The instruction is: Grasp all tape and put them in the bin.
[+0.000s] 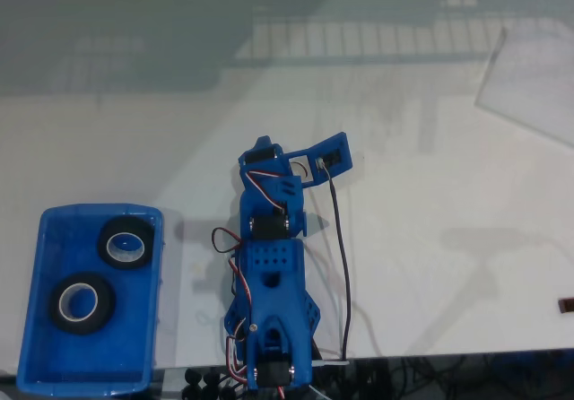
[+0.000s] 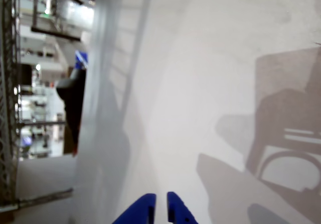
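In the fixed view, the bin [image 1: 36, 328] sat at the near left corner of the table [image 1: 430, 239]. Two rolls of tape lay flat inside it. One tape [image 1: 125, 242] was near the bin's far right corner, close to the right wall. The other tape [image 1: 81, 304] lay nearer the middle of the bin, a bit to the left and closer to the near edge. The two rolls were close together, but I could not tell if they touched. Both showed a pale ring inside a black ring.

To the right of the bin stood the blue arm [image 1: 273, 283], at the near edge of the table, about the middle. It was reaching forward from its base, with the gripper low over the table. A black wire [image 1: 341, 265] ran down its right side. The bin and the arm were apart.

In the wrist view, the gripper [image 2: 161, 204] came in from the bottom edge. Its two blue fingers [image 2: 143, 209] were almost together, with just a thin gap between them. Nothing was held between them. Only bare white table [image 2: 200, 83] and gray shadows lay past the tips. At the far right edge of the table in the fixed view, a small dark thing [image 1: 567, 306] sat, too small to tell what it was.
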`<state>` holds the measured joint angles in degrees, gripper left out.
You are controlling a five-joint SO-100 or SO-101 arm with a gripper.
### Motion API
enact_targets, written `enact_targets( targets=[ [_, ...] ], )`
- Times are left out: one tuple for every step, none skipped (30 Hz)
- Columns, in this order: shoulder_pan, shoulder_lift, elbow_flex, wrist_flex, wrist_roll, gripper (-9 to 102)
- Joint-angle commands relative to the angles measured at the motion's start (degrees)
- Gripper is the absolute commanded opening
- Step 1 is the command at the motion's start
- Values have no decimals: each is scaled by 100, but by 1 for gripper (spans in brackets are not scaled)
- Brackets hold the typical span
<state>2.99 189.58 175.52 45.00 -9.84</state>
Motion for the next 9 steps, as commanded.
enact_targets(
  targets=[
    [62,88,211,9,44,0],
    [62,88,211,9,44,0],
    [62,88,211,9,53,0],
    [62,88,211,9,53,0],
    [70,88,211,9,53,0],
    [70,88,211,18,62,0],
    [79,88,211,18,70,0],
    [79,88,211,18,79,0],
    [79,88,211,18,79,0]
  ],
)
